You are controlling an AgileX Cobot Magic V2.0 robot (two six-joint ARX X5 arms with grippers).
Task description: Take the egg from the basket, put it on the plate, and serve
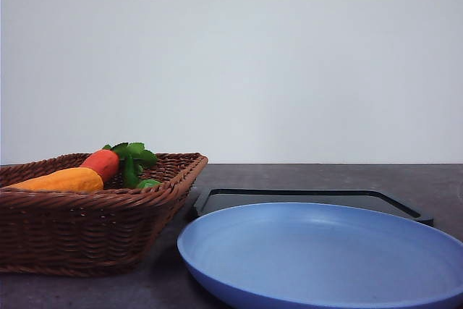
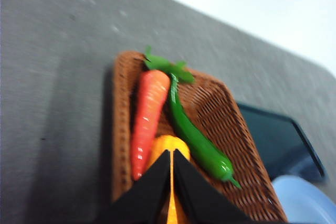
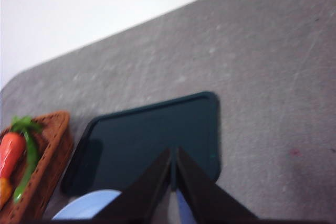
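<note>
The dark wicker basket (image 1: 87, 229) stands at the left of the table. In it lie a red carrot (image 2: 149, 114), an orange-yellow vegetable (image 2: 168, 148) and a green pepper (image 2: 197, 137). The egg is hidden from view. The light-blue plate (image 1: 325, 251) sits empty at the front, right of the basket. My left gripper (image 2: 171, 153) hangs short of the basket's near end, fingers pressed together with nothing between them. My right gripper (image 3: 173, 153) hovers short of the plate (image 3: 89, 205) and the tray, also shut and empty.
A flat black tray (image 1: 304, 197) lies just behind the plate, next to the basket's right side. Grey tabletop (image 3: 273, 77) stretches to the right of the tray and behind it. A white wall closes the far edge.
</note>
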